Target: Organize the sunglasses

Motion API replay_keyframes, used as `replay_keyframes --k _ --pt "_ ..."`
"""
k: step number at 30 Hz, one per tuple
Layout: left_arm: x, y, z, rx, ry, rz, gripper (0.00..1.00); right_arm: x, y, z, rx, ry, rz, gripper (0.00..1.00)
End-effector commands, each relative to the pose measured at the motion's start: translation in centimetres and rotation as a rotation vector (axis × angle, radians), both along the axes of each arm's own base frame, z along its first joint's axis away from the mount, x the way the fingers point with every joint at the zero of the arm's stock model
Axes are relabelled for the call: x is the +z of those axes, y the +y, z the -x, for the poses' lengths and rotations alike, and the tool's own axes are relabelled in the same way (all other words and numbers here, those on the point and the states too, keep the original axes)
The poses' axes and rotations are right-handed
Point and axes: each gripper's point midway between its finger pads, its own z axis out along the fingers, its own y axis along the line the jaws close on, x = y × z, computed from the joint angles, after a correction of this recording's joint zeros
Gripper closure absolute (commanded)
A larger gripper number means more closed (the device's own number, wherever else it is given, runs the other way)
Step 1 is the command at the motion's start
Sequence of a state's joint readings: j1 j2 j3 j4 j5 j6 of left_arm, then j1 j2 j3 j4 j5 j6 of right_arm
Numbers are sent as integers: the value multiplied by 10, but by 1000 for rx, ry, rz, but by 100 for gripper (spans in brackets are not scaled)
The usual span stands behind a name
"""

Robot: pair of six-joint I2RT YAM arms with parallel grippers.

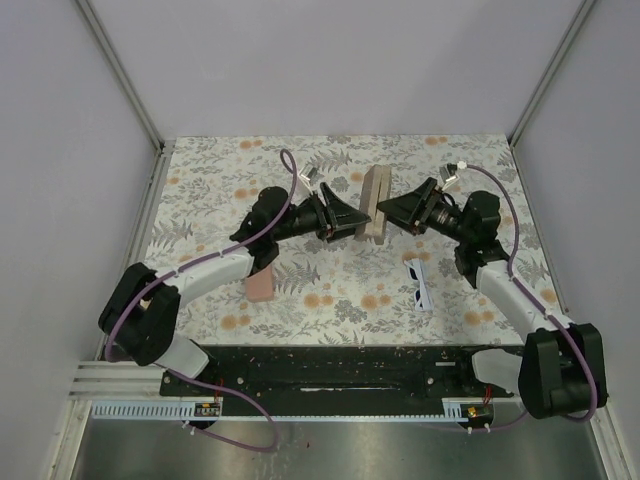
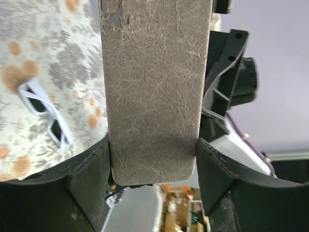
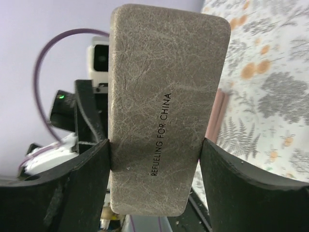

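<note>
Above: the floral worktop [image 1: 220, 190] is sitting between pale walls [image 1: 330, 70]; left pincer [image 1: 356, 216] and right pincer [image 1: 390, 210] are both clamping the closed tan case [image 1: 376, 200], contents hidden. White sunglasses [image 1: 420, 284] are lying by the right arm [image 1: 500, 290]. Left wrist: they're lying flat, apart from the case. Right wrist: pink case [image 3: 219, 116] is peeking out, mostly hidden.

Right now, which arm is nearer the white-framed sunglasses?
Right. The white-framed sunglasses lie just beside the forearm of the right arm. The left arm is on the other side of the tan case, farther off.
</note>
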State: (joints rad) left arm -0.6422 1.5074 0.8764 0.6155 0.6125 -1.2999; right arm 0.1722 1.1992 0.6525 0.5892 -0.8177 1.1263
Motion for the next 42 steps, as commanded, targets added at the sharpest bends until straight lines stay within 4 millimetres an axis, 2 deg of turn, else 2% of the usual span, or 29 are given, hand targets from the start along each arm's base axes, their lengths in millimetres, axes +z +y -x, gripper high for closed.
replay_keyframes --k 1,8,12,16,20,21,24,26,29,33,37,42 --pt "-34 -3 -8 98 -88 -310 62 -4 -2 -1 -38 -23 178 62" --pt "-72 -11 -14 137 -109 -638 62 -46 -11 -12 -94 76 323 60" --pt "-97 -12 -16 131 -85 -752 62 -68 -14 -17 -111 110 379 60" --pt "-106 -13 -17 123 -72 -774 62 -86 -17 -14 -102 161 411 58" --pt "-109 -17 -15 105 -64 -754 62 -90 -16 -13 -95 173 412 55" --pt "-108 -18 -15 101 -64 -748 57 -91 -16 -13 -98 175 414 55" --pt "-108 -15 -16 104 -58 -751 28 -94 -19 -15 -108 190 434 55" --pt "-106 -5 -18 124 -62 -755 15 -96 -21 -16 -110 201 464 55" --pt "-101 14 -24 156 -59 -735 7 -103 -27 -16 -119 222 522 55" --pt "-94 45 -28 200 -57 -702 6 -114 -41 -20 -150 255 631 56" --pt "-94 69 -26 231 -58 -727 7 -131 -62 -27 -189 300 850 56" --pt "-95 82 -22 243 -56 -725 7 -137 -59 -33 -181 309 1000 56"
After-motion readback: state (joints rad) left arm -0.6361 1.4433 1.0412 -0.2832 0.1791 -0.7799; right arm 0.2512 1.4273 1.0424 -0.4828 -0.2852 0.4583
